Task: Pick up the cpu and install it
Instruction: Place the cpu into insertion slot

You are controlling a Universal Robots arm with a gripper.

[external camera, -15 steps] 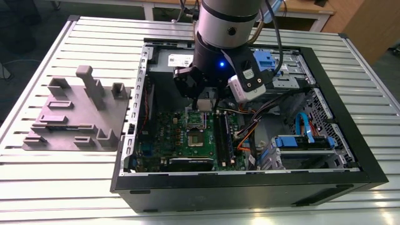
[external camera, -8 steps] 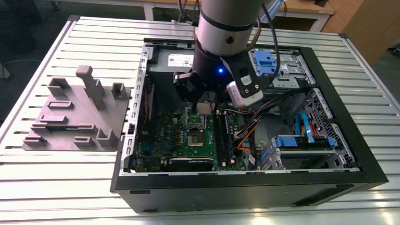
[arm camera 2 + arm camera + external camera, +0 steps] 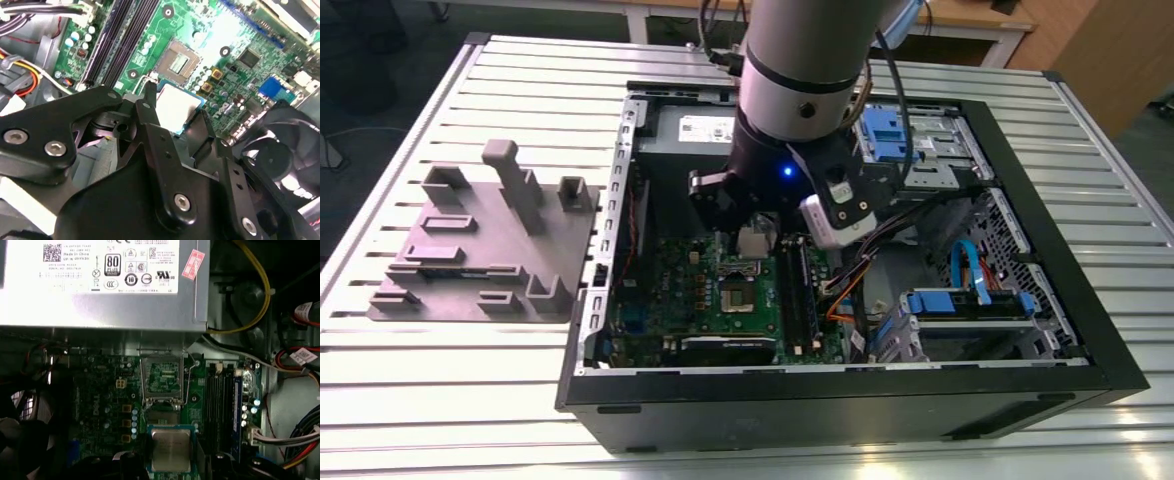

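I count one cpu (image 3: 171, 450), and it sits clenched in my one claw (image 3: 175, 114), with a black finger (image 3: 146, 112) pressed against each of two opposite edges and its silvery top showing in both wrist views. It hangs above the green board (image 3: 235, 30), just beside the one silver-framed socket (image 3: 180, 61). One grey box with a white label (image 3: 125, 307) sits past the socket in the first wrist view. In the exterior view one open computer case (image 3: 854, 405) lies on the slatted counter (image 3: 454, 400), and one grey moulded plate (image 3: 480, 250) rests on that counter beside it, toward the exterior view's left, well apart from my claw. My single arm (image 3: 807, 60) comes down steeply from above into the case, its wrist over the board and the claw pointing down close to the socket
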